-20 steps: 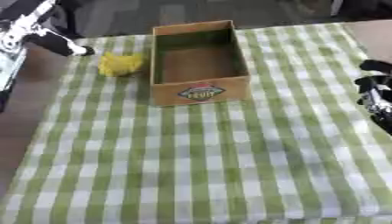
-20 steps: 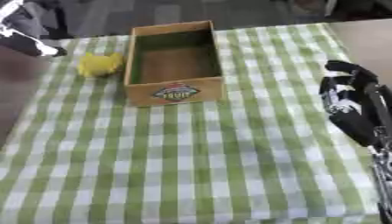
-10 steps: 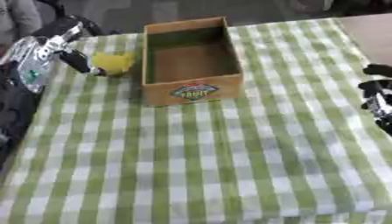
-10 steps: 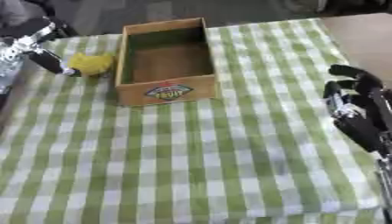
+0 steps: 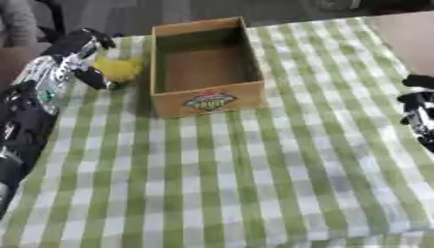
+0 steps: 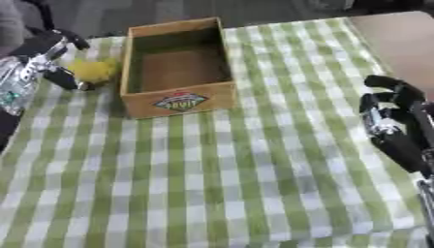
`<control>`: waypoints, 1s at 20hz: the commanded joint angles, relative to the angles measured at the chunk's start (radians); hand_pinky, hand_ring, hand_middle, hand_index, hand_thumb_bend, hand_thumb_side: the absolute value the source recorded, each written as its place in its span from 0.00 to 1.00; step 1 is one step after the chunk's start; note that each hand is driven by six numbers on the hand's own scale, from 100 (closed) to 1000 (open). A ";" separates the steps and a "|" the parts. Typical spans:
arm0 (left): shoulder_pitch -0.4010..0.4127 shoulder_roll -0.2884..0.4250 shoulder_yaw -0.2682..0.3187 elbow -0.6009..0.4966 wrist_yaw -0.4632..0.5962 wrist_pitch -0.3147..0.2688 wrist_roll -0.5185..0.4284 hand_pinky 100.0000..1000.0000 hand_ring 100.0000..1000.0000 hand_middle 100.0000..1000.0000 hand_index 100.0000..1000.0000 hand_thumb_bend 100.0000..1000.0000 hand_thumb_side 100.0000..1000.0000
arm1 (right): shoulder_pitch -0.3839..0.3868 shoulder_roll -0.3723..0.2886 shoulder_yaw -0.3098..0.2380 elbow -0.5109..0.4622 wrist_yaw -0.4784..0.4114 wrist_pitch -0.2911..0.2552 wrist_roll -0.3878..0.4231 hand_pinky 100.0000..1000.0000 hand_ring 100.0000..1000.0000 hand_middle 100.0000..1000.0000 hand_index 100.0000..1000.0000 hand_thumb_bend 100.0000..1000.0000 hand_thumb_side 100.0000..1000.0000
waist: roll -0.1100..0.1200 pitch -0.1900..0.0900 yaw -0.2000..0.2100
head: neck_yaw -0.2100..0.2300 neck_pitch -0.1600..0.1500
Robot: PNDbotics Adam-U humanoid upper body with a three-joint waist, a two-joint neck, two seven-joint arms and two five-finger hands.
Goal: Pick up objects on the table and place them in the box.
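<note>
Around the work lies a green-and-white checked tablecloth (image 5: pixel 220 184) that covers the table almost to its edges, with bare brown tabletop (image 6: pixel 398 34) showing at the far right corner. On the cloth, toward the far side, stands an open cardboard box (image 5: pixel 203 65) with a printed fruit label (image 5: pixel 209 101) on its near end wall; nothing can be seen inside it but its brown floor. Its long axis runs away from the robot, tilted slightly to the left at the far end, and its opening faces up.

Just beside the box's left wall sits a small yellow object (image 5: pixel 120 69), soft-looking and rounded; its shape is too blurred to give it a clear long axis or facing. Between it and the box there is only a narrow strip of cloth, and the box's left wall stands between the object and the box's interior.

Over at the left, the robot's left hand (image 5: pixel 81 58) comes in along a black and silver forearm (image 5: pixel 30 111) that slants up from the lower left edge. Its dark fingers (image 5: pixel 93 80) are curled toward the yellow object, one above and one below its left side, touching or nearly touching it; whether they actually pinch it cannot be told.

The right hand (image 6: pixel 392 121) hovers at the right edge of the cloth, well apart from the box, fingers pointing left toward the middle of the table and loosely bent, holding nothing.
</note>
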 commanded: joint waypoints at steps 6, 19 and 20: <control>-0.012 0.022 0.020 0.004 -0.015 0.018 0.053 0.67 0.88 0.65 0.75 0.60 0.00 | -0.016 -0.011 0.001 -0.015 -0.002 -0.003 0.002 0.43 0.69 0.77 0.84 0.00 0.60 | -0.007 0.006 -0.028 | 0.009 -0.040; -0.002 0.027 0.028 0.023 0.001 0.059 0.063 0.56 0.74 0.39 0.59 0.23 0.00 | -0.026 -0.005 0.000 -0.018 0.002 0.000 -0.002 0.43 0.69 0.77 0.84 0.00 0.61 | -0.001 0.034 -0.059 | 0.007 -0.058; -0.001 0.027 0.029 0.022 0.002 0.065 0.066 0.52 0.69 0.33 0.53 0.15 0.00 | -0.026 -0.005 0.000 -0.018 0.002 0.000 -0.003 0.43 0.69 0.77 0.84 0.00 0.61 | -0.001 0.033 -0.059 | 0.007 -0.057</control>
